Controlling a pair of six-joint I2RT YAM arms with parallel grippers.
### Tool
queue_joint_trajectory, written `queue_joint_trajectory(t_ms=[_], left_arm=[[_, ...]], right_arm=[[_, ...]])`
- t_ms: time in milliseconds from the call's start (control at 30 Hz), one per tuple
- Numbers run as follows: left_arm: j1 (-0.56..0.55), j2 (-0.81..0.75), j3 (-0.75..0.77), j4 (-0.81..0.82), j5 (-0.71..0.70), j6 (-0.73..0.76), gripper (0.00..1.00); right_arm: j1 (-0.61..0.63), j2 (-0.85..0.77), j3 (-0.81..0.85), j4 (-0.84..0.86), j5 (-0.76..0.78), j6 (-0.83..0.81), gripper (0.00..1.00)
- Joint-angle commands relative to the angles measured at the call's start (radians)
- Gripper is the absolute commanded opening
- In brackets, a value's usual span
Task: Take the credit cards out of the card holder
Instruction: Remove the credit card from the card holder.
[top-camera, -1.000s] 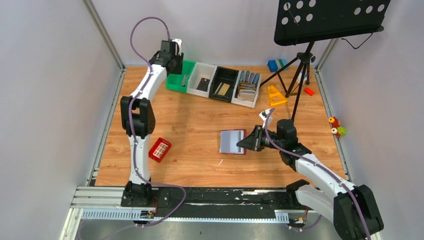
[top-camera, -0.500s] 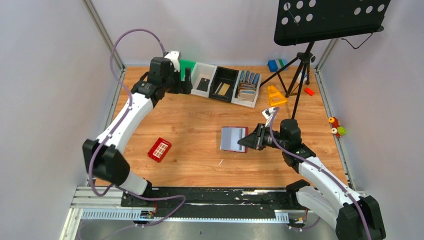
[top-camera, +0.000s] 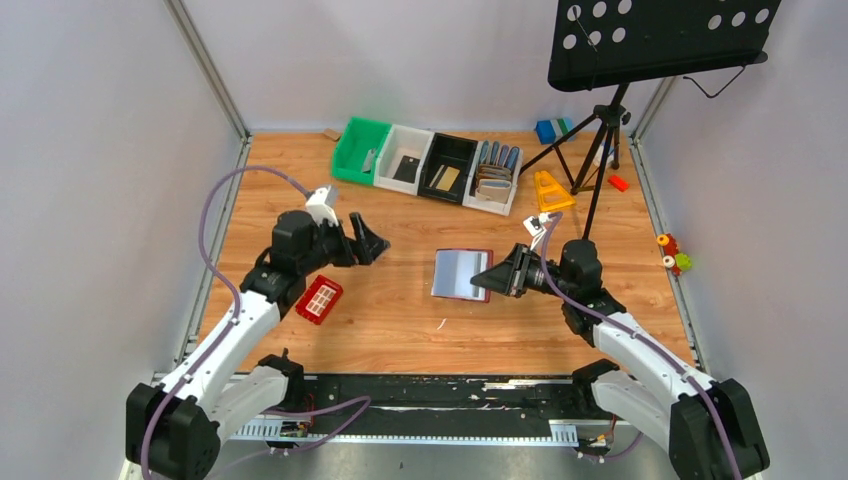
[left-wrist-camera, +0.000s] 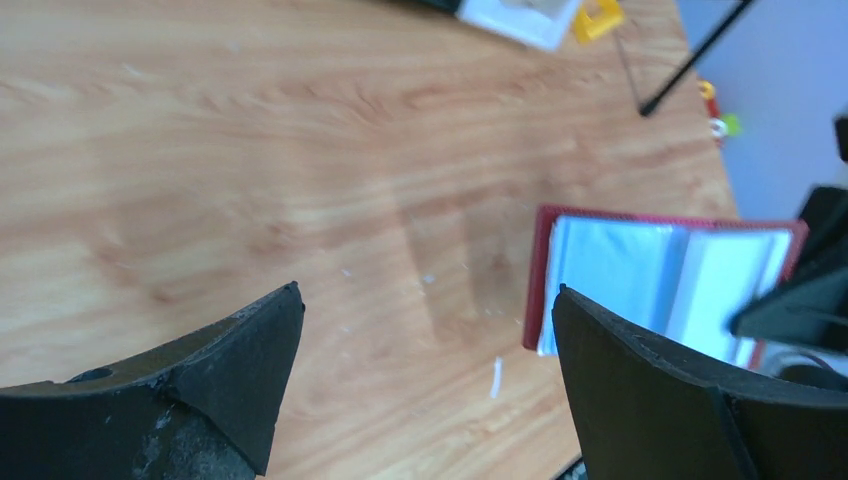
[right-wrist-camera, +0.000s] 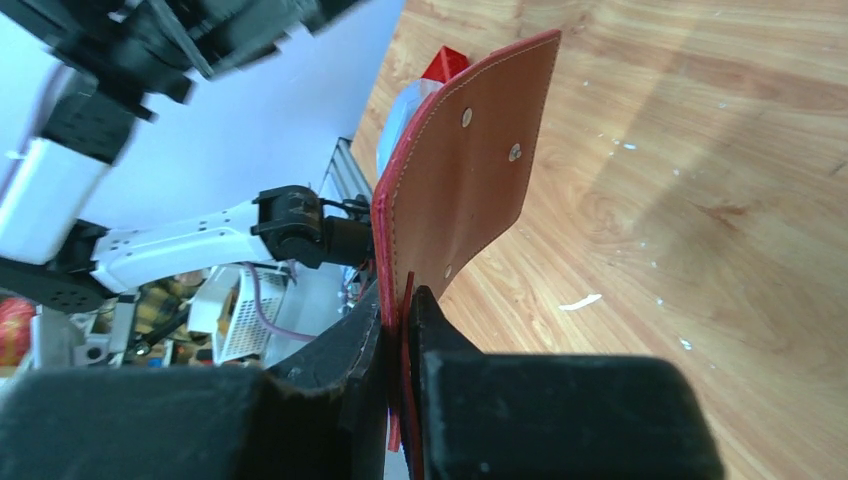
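Right gripper: closed narrow on the right-hand edge of the card holder, just right of centre in the overhead frame. From its wrist camera I saw the holder's maroon leather outside, studs showing, pinched between both fingers.

Left gripper: spread wide and holding nothing, left of centre, over the bare wooden table and well apart from the holder.

Card holder: was open, pale inner pockets facing up toward the overhead camera. I could not tell whether any card sat inside.

Cards: I counted a black card in the white bin, a gold card in the black bin and a grey card in the green bin, all in a row along the top of the frame.

Red grid piece: flat on the table at lower left, just beside the left arm.
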Motion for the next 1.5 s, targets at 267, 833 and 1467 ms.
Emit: queue_joint_trajectory(t_ms=[267,833,1467], left_arm=[[-0.112,0.034,-0.378,0.801,0.318,-0.414,1.0],[-0.236,0.103,-0.435,1.094,0.335,-0.616,1.0],[-0.312,0.243,-0.454,1.453,0.365,-0.778,0.46]], right_arm=[[-0.004,0.112,-0.051,0.481,-0.168,0.272,0.0],[-0.004,-0.009,-0.024,0.49,-0.18,0.39,0.0],[0.001,0.01,-0.007,0.363,-0.164,0.332,0.0]])
